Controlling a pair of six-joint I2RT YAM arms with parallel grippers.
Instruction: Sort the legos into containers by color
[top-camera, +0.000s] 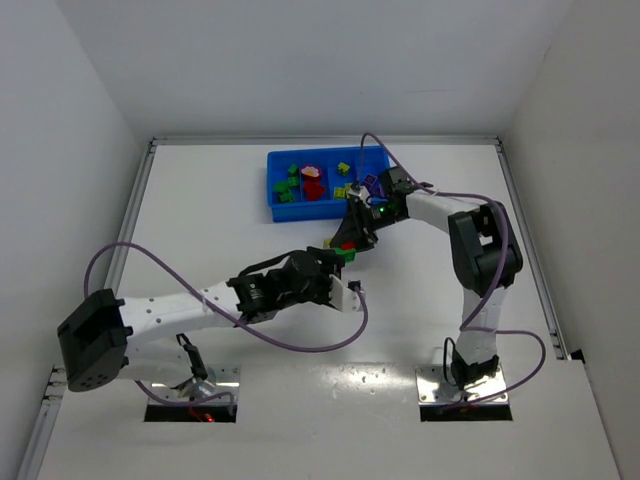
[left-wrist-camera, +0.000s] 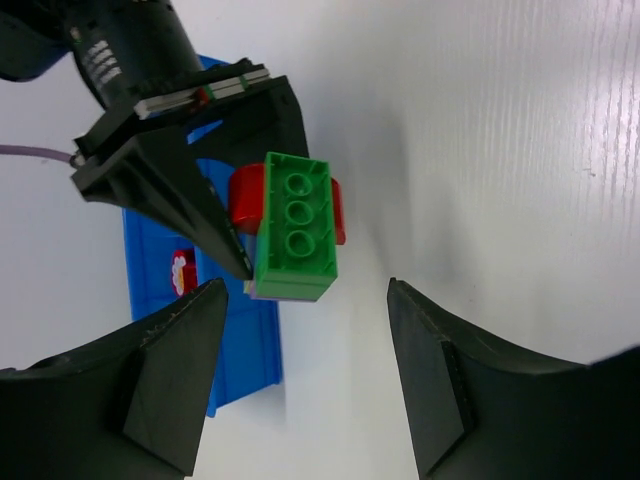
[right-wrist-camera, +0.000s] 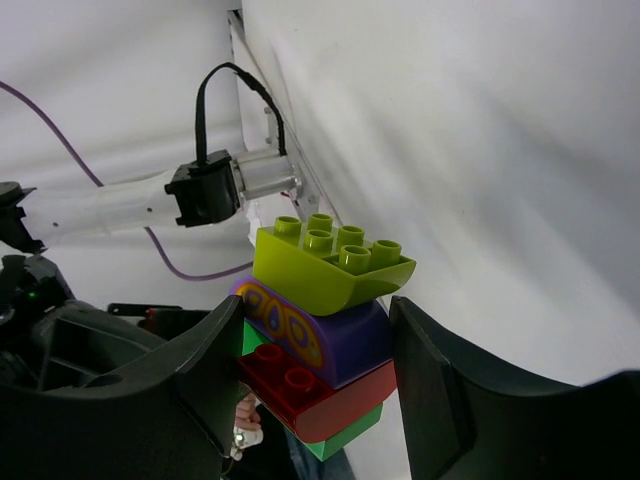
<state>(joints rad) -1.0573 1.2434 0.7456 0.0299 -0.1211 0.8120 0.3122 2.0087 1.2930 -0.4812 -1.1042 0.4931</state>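
My right gripper (top-camera: 353, 232) is shut on a stacked lego clump (top-camera: 347, 253) and holds it above the table, just in front of the blue tray (top-camera: 275, 205). In the right wrist view the clump (right-wrist-camera: 335, 335) is lime-yellow on top, then purple, red and green, pinched between my right gripper's (right-wrist-camera: 318, 322) jaws. My left gripper (top-camera: 337, 270) is open and empty, right next to the clump. In the left wrist view its gripper (left-wrist-camera: 305, 290) has the clump's green brick (left-wrist-camera: 296, 225) just ahead of its spread jaws, without touching.
The tray's compartments hold sorted green (top-camera: 289, 185), red (top-camera: 313, 186), yellow (top-camera: 343, 169) and purple (top-camera: 372, 184) bricks. The tray's near wall (left-wrist-camera: 240, 340) lies beyond my left gripper. White walls enclose the table on three sides.
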